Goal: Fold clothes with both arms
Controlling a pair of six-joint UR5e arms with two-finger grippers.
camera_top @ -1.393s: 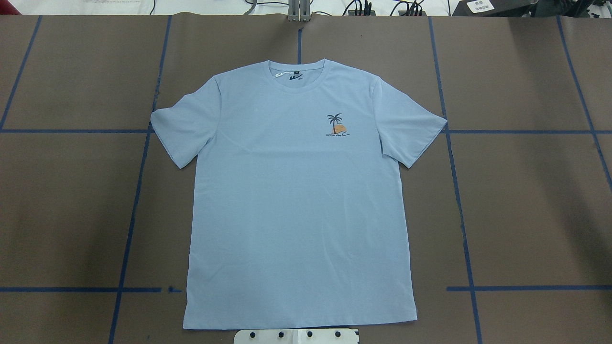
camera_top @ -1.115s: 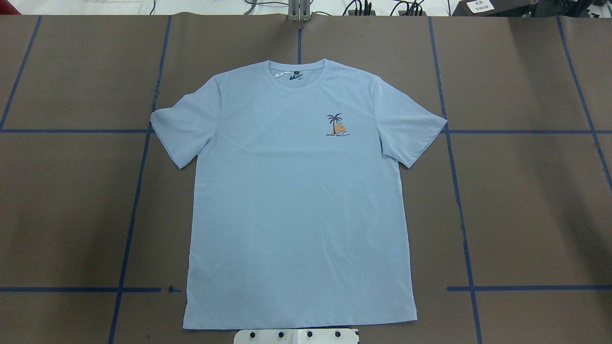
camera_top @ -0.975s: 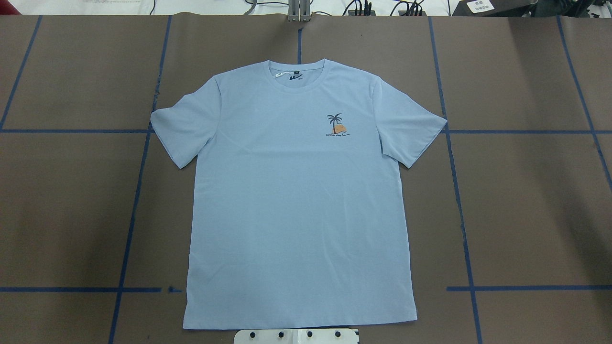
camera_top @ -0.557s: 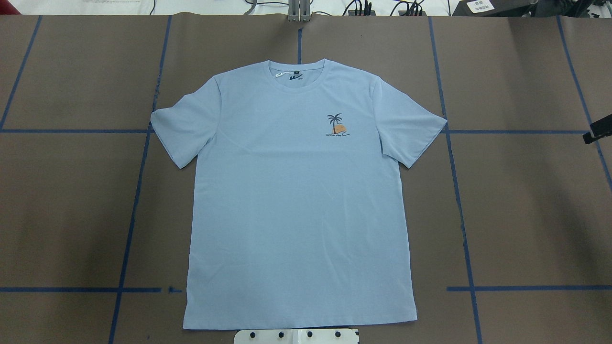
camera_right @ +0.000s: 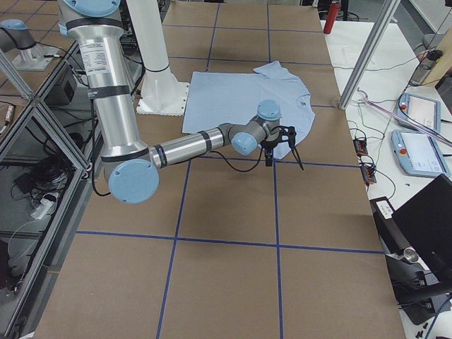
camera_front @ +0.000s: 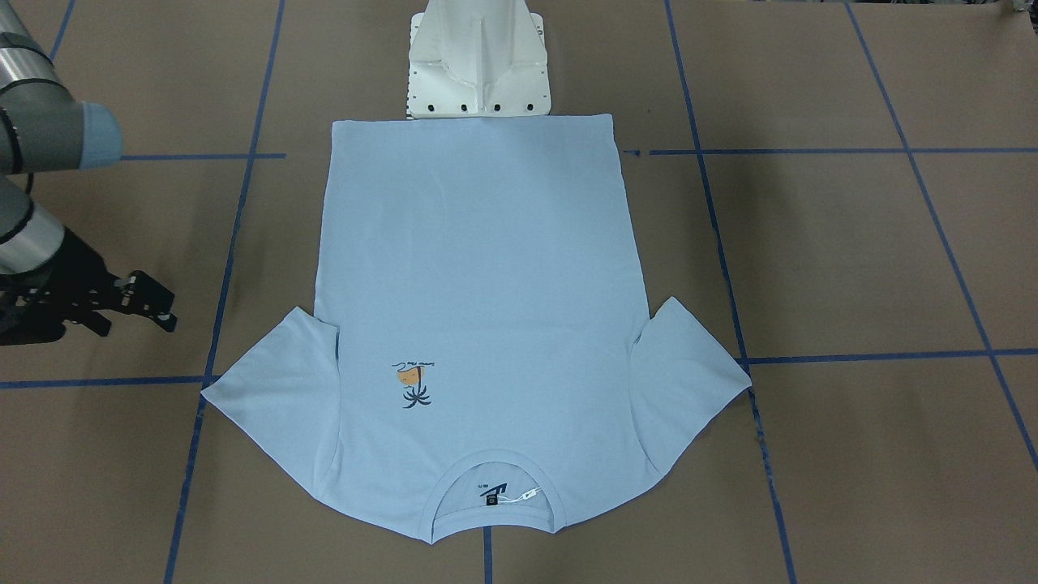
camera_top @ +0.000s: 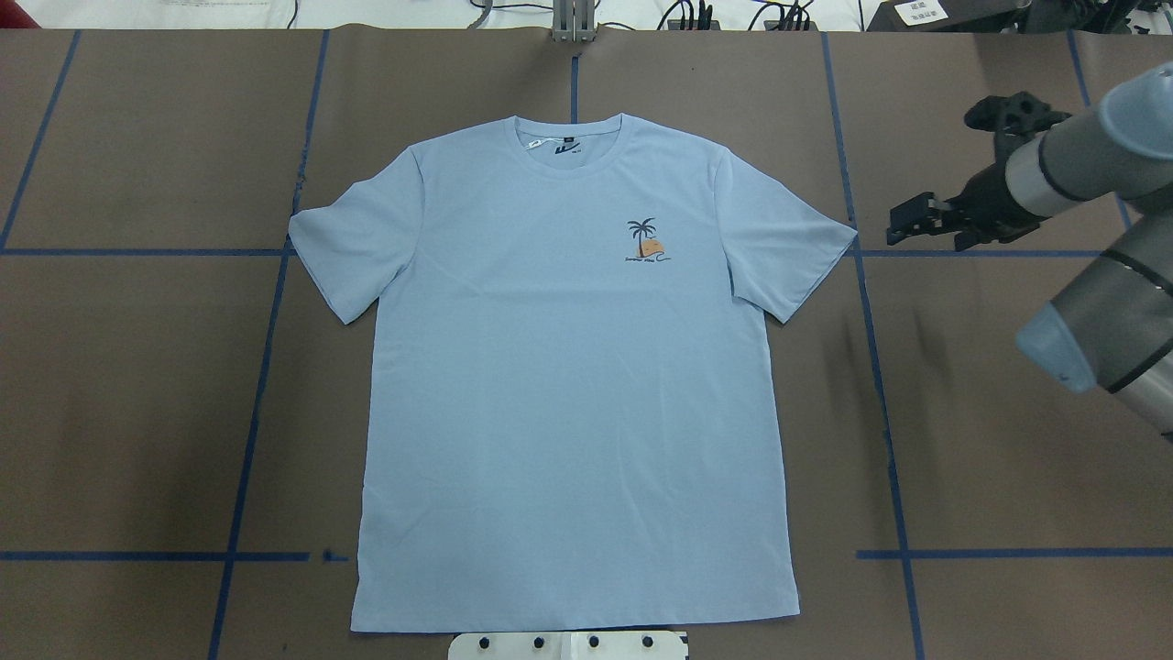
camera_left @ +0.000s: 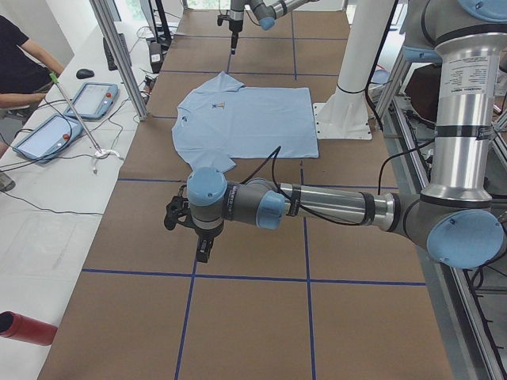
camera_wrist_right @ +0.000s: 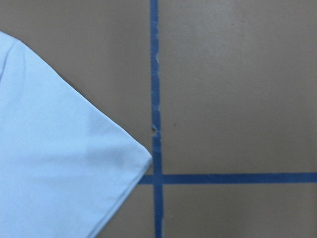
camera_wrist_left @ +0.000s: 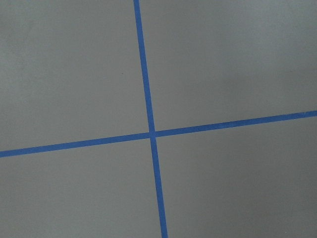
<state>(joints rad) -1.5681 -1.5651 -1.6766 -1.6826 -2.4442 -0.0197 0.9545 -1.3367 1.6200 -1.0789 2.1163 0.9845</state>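
Note:
The light blue T-shirt lies flat and face up on the brown table, collar at the far side, palm-tree print on its chest. My right gripper hovers open just right of the shirt's sleeve tip without touching it; the front-facing view shows it at the left. The right wrist view holds that sleeve corner beside a tape cross. My left gripper appears only in the exterior left view, over bare table short of the other sleeve; I cannot tell whether it is open or shut.
The white pedestal base stands at the shirt's hem. Blue tape lines grid the table. A person sits by tablets beyond the table's far edge. A red cylinder lies near that edge.
The right arm has swung in from the right edge of the overhead view, bringing its gripper close to the sleeve. The shirt has not moved.

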